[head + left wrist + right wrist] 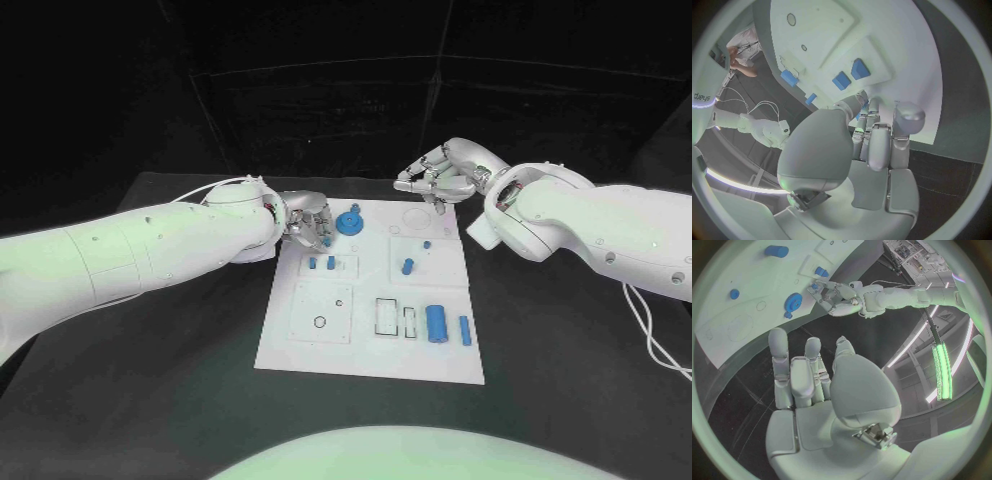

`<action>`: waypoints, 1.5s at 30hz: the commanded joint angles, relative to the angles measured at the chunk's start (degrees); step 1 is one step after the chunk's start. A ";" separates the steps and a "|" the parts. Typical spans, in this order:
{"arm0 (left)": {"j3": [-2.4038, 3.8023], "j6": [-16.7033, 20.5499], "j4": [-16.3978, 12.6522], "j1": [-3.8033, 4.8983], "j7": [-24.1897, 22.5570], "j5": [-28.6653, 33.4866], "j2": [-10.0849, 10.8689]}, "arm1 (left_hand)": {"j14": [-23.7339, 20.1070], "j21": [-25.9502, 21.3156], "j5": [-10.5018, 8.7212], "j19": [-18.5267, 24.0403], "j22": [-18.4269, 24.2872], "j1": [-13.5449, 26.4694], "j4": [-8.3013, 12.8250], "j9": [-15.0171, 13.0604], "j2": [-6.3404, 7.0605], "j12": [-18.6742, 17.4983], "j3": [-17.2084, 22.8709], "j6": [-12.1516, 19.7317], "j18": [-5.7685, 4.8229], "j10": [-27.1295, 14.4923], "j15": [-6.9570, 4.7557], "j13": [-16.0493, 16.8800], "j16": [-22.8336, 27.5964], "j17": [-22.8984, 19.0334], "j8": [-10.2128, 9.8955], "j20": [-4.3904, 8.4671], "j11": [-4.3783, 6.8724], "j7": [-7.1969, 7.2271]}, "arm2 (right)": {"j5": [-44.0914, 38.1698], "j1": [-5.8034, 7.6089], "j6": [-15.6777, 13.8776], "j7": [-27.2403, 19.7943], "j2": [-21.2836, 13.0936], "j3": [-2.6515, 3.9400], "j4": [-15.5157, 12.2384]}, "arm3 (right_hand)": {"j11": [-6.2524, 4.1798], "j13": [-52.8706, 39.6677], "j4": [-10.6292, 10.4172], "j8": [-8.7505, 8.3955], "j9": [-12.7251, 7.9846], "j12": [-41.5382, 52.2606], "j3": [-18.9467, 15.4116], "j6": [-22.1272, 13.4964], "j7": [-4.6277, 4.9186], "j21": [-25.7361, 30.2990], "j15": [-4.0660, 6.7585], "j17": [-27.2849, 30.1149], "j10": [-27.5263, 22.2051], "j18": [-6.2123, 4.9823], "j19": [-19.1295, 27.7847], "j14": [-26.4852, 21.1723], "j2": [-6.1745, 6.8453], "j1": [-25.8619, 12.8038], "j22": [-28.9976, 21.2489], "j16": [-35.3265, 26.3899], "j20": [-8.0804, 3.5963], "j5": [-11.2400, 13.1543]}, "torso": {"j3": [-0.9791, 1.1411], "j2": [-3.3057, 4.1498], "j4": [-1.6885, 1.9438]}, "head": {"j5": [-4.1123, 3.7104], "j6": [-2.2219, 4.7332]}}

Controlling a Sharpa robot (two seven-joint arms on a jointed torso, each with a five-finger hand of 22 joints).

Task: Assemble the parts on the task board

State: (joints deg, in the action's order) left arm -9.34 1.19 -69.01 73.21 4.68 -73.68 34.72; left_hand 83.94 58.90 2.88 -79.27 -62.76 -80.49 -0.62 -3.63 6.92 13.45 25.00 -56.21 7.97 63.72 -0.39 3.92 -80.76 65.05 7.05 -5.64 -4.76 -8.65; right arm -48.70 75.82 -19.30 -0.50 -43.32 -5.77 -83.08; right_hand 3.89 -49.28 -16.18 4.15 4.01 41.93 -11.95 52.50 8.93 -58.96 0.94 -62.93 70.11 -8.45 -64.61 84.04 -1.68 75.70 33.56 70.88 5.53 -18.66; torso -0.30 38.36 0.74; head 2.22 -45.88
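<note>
The white task board lies in the middle of the black table. A blue gear sits flat at the board's far left corner, also seen as the gear from the right wrist. My left hand hovers just left of it, fingertips close beside the gear, nothing visibly held. From its own wrist the left hand shows bent fingers with the thumb close to their tips. My right hand hangs over the board's far edge, and this right hand has its fingers partly curled and empty.
Two small blue blocks stand in the board's left part, and another blue piece is at mid-board. Two blue cylinders lie near the right edge beside a rectangular slot. Black table surrounds the board on all sides.
</note>
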 commanded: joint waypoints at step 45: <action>0.06 12.86 -9.45 1.37 -34.56 68.31 13.09 | -13.55 -22.01 0.28 11.41 16.58 0.83 1.14 -1.00 -0.72 -0.44 1.28 -4.22 2.59 0.71 1.04 0.19 18.00 -31.55 2.18 -0.80 -0.72 -0.94 | -38.52 -2.40 3.04 3.77 -2.04 -0.11 1.67 | 0.41 31.57 8.29 1.01 -0.12 -33.02 6.51 8.47 -0.39 -4.42 -0.47 -2.71 -4.93 -0.23 -2.40 1.77 0.33 19.04 6.69 1.97 -0.08 6.83 | 0.04 -0.08 -0.07 | -4.56 1.90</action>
State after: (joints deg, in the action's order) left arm -9.29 13.66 -77.84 74.59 -21.17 -21.80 47.59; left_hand 70.73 37.20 2.88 -68.43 -46.26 -79.56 0.31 -4.68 6.75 12.93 26.26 -59.90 9.77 64.12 0.72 4.19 -63.00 33.81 8.90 -6.43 -5.44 -9.62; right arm -77.77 73.52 -15.62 2.14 -45.31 -5.88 -81.12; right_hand 4.10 -17.97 -7.88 5.47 3.96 9.10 -5.85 60.89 8.50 -63.13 0.92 -65.52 65.21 -9.36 -66.78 84.04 -1.75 94.63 40.05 72.58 5.41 -12.08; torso -0.31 38.25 0.67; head -2.02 -44.17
